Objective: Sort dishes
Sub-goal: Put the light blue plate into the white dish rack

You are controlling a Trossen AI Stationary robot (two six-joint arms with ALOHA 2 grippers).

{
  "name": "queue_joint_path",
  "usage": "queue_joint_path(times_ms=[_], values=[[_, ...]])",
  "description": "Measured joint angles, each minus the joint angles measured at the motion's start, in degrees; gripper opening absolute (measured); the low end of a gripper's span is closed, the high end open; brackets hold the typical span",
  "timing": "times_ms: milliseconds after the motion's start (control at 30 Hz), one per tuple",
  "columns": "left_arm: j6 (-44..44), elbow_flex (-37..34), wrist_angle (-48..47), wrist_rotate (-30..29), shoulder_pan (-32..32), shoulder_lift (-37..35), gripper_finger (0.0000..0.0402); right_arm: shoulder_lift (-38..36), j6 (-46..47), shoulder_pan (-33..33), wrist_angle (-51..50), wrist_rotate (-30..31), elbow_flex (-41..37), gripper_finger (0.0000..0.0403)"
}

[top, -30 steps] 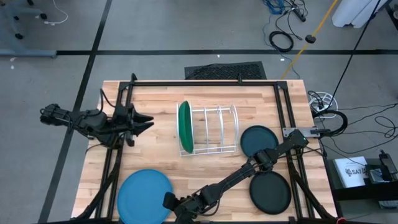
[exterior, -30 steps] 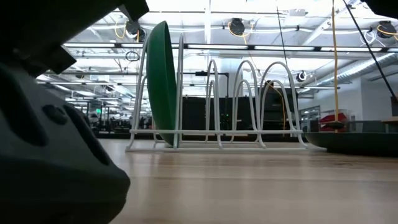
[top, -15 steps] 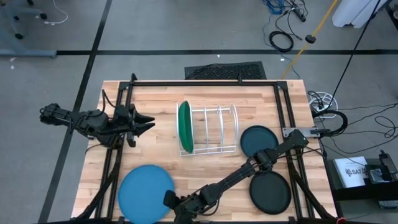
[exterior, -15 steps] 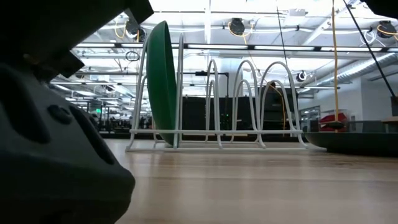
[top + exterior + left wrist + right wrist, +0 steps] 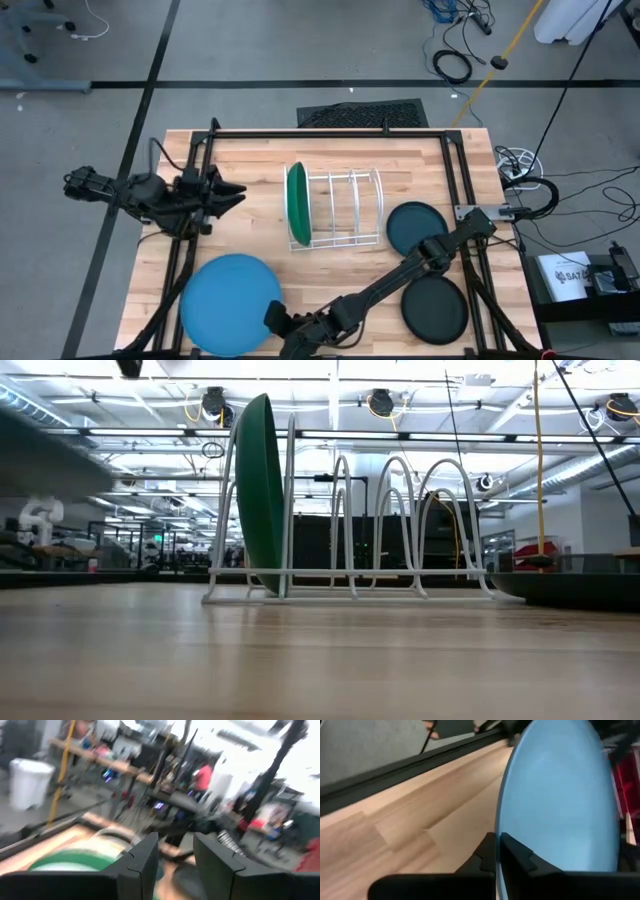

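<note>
My right gripper (image 5: 272, 318) is at the near edge of the table, shut on the large light blue plate (image 5: 230, 303), which also shows in the right wrist view (image 5: 560, 795). My left gripper (image 5: 240, 192) hovers open and empty left of the white wire rack (image 5: 345, 208); its own view shows the gap between its fingers (image 5: 176, 850). The large green plate (image 5: 297, 203) stands on edge in the rack's leftmost slot. The dark teal plate (image 5: 415, 226) lies flat right of the rack. The black plate (image 5: 434, 308) lies flat nearer the front. My right gripper pinches the light blue plate's rim (image 5: 499, 827) between its two fingers, at the plate's side toward the table's right. The fingers come roughly level from the right. The plate reaches out to the left of them, about level and lifted clear of the table.
Black frame rails (image 5: 330, 133) run along the table's far side and both ends. The right arm (image 5: 400, 275) slants across the table between the rack and the black plate. Bare wood lies in front of the rack (image 5: 350, 660).
My right gripper has risen with the light blue plate. The plate has come off the table and shows larger from above. The gripper has left the low view, which it filled on the left before.
</note>
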Motion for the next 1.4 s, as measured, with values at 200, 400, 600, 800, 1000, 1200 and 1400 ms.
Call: queue_joint_path(times_ms=[200,400,600,800,1000,1200,1400], values=[[2.3,0.0,13.4,4.3,0.0,0.0,0.0135,-6.6,6.3,0.0,-2.6,0.7,0.0,0.0001],[2.3,0.0,30.5,10.4,0.0,0.0,0.0135,-13.5,15.0,-0.3,-6.4,2.8,0.0,0.0000],[3.4,0.0,39.6,15.6,0.0,0.0,0.0135,-19.9,23.8,-1.6,-7.0,4.5,0.0,0.0000],[4.6,0.0,41.3,20.6,0.0,0.0,0.0135,-27.0,30.6,-2.0,-8.8,8.5,0.0,0.0000],[5.7,0.0,42.4,23.2,0.0,0.0,0.0135,-33.2,35.9,-1.9,-9.7,12.7,0.0,0.0000],[5.7,0.0,40.9,24.2,0.0,0.0,0.0135,-37.9,38.6,-1.5,-9.8,20.0,0.1,0.0000],[5.7,0.0,39.2,24.2,0.0,0.0,0.0135,-41.7,39.1,-1.5,-12.1,27.2,0.1,0.0000]])
